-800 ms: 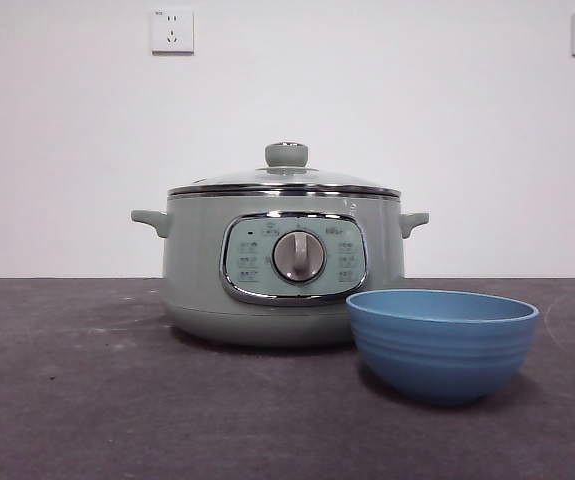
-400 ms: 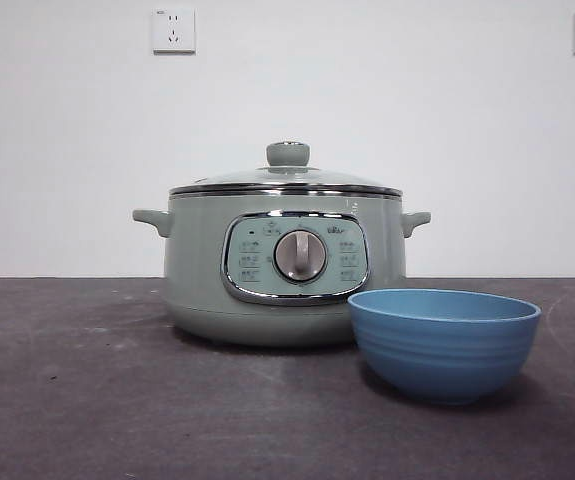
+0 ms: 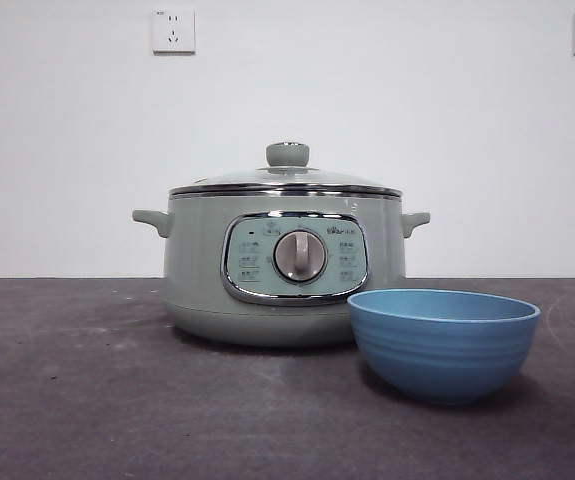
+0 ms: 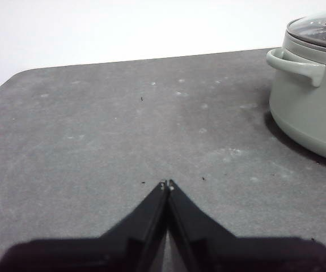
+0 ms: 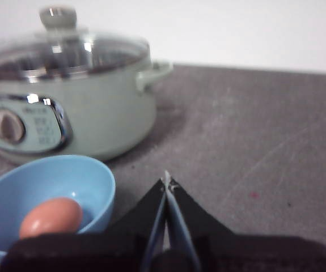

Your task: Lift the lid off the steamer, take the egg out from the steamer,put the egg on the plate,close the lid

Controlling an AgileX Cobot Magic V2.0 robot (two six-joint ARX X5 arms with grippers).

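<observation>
Across the last second nothing has shifted in the front view: the lid (image 3: 286, 178) sits on the steamer (image 3: 282, 265) and the plate (image 3: 443, 343) stands just in front, to one side. The right wrist view shows the egg (image 5: 51, 216) already lying in the plate, so the task looks finished. The left gripper (image 4: 166, 185) and right gripper (image 5: 166, 181) hover over bare tabletop (image 4: 94, 130), fingers pressed together, holding nothing.

Two black grippers
Left gripper (image 4: 166, 184) and right gripper (image 5: 166, 180): matte black wedge jaws tapering to pale-tipped points
</observation>
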